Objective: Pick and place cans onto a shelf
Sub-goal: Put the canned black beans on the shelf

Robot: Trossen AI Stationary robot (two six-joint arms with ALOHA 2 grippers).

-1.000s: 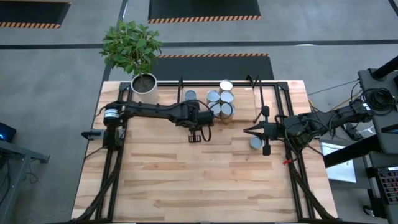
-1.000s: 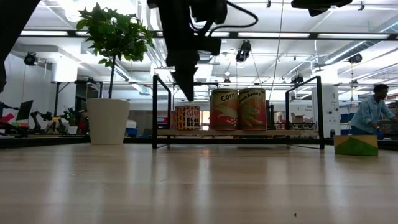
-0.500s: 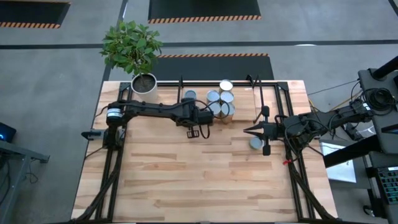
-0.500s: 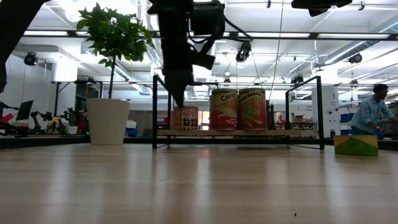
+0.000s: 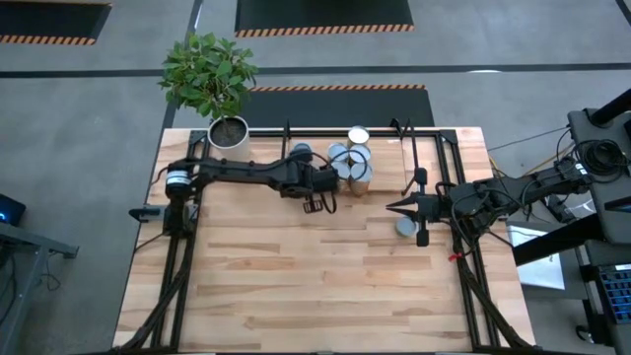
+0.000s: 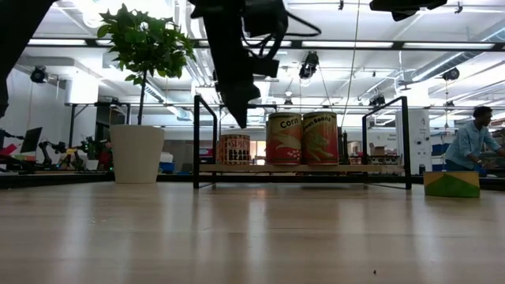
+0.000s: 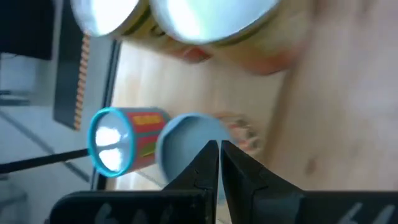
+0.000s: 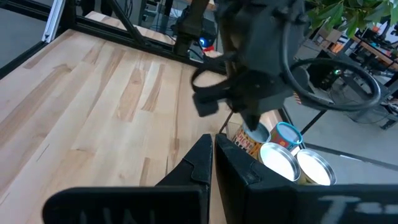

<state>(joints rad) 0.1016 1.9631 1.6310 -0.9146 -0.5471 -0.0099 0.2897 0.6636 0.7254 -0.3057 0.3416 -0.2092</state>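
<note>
Several cans stand on the shelf (image 5: 424, 148) at the table's far edge: a small one (image 5: 301, 151) to the left and a cluster (image 5: 353, 158) to its right. In the low view they stand on the shelf's board (image 6: 355, 168): a short can (image 6: 235, 148) and two taller ones (image 6: 284, 138). My left gripper (image 6: 241, 123) is shut and slants down just above the short can, clear of it; the left wrist view shows that can's blue-grey top (image 7: 186, 140) past the shut tips (image 7: 219, 148). My right gripper (image 5: 391, 207) is shut, high over the table's right side, beside one more can (image 5: 405, 228) standing on the table.
A white pot with a green plant (image 5: 228, 131) stands at the far left corner, close to the shelf's left end. Black frame rods (image 5: 463, 266) run along both sides of the table. A person (image 6: 473, 138) moves in the room behind. The near half of the wooden tabletop (image 5: 315, 286) is bare.
My left gripper has turned at the wrist. Its shut tips swung a little toward the table's left and back again, and it has edged toward the cans on the shelf. It has stayed shut. The short can has shifted slightly to the left; the other cans have not moved.
</note>
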